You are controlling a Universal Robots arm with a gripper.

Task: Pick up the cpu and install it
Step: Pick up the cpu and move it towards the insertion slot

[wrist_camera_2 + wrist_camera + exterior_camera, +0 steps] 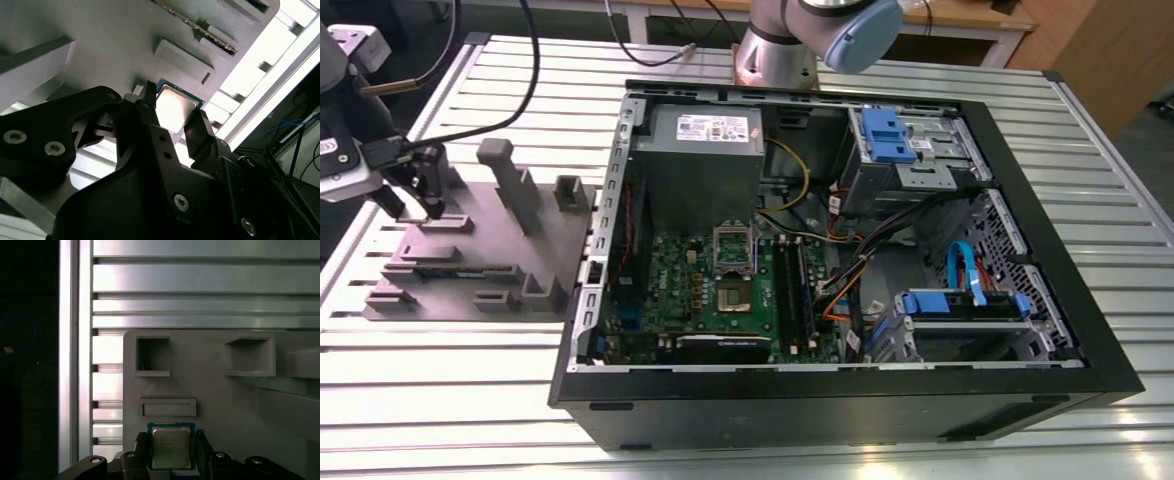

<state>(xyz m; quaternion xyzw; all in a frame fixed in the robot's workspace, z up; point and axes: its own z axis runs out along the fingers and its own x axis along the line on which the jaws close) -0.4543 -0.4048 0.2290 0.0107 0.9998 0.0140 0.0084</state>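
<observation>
Black tool (172, 114), part-open astride the cpu (171, 447) on the grey fixture (215, 390) at the case's (827, 400) 9 o'clock, grips it; an uneven grip could tilt it.

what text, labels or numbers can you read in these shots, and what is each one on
None can be quoted as it reads.
cpu: faint lines of print on its metal top in the first wrist view, too small to read.
white label on the power supply: dark print in the exterior view, too blurred to read.
</observation>
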